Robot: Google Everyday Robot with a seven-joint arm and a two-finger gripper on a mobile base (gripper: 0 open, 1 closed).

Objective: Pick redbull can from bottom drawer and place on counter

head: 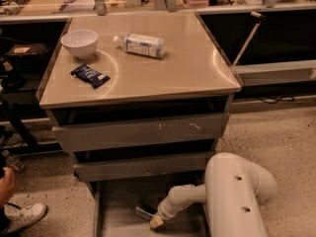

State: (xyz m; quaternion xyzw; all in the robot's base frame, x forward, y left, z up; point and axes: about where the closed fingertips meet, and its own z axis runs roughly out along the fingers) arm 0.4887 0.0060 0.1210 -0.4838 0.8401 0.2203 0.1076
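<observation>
- Camera view: the gripper [157, 221] is down inside the bottom drawer [118, 206], at the tip of the white arm [232, 196] reaching in from the right.
- The redbull can [143, 212] sits on the drawer floor just up and to the left of the gripper. It is right beside it and maybe touching, but I can't call the contact.
- Open, closed, or already on the can? I cannot tell.
- My read is that this is the grasp. The can seems to lie on its side, so it could roll away. Closing squarely across its body, with the hold sure before lifting, looks best.
- The two upper drawers [140, 132] sit higher up and behind the gripper, so pulling out toward the camera before rising avoids a knock.
- High above the gripper is the counter [197, 73]. The water bottle [140, 44], bowl [79, 42] and snack wrapper [90, 75] sit at its back and left, so the near right corner looks the safest landing.
</observation>
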